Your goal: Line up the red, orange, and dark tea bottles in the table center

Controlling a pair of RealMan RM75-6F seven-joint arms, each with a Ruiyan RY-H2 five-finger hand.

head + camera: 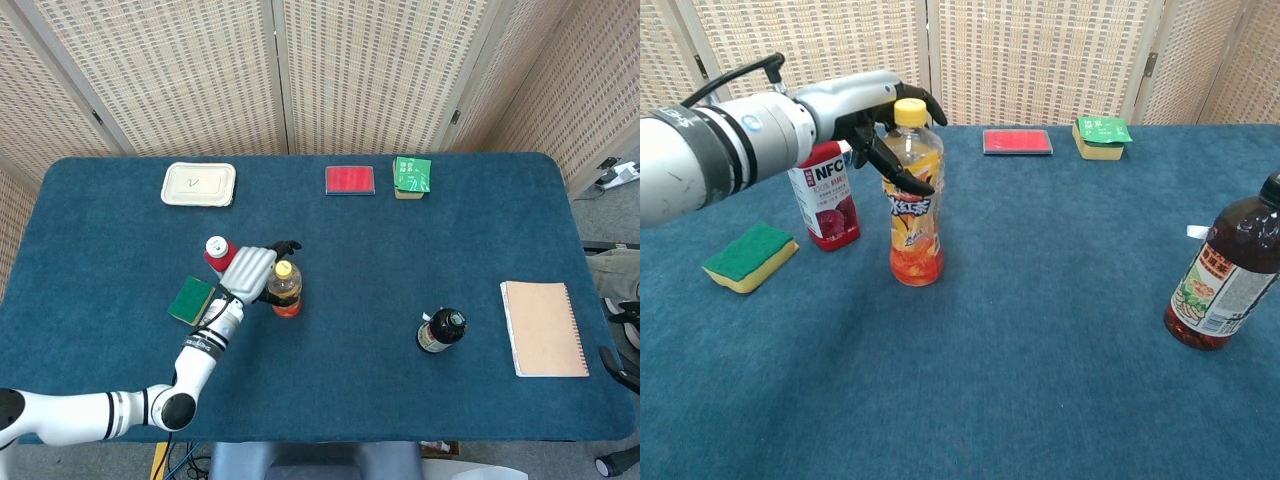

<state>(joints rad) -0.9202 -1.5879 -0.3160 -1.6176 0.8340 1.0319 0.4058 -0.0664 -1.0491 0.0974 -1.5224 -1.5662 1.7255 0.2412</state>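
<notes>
Chest view: left hand (865, 125) is open around the orange bottle (913, 195), standing left of the table's center beside the red bottle (827, 195). Any sideways nudge could topple both.

Dark tea bottle (1232, 275) cropped by the chest view's right edge.

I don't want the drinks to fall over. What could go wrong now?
The left hand is open around the orange bottle near its top, so a sideways pull might tip it. The red bottle stands close beside the hand, so the arm could bump it over. The dark tea bottle stands far off to the right, so the row is not yet made and more moves mean more chances to knock something.
</notes>
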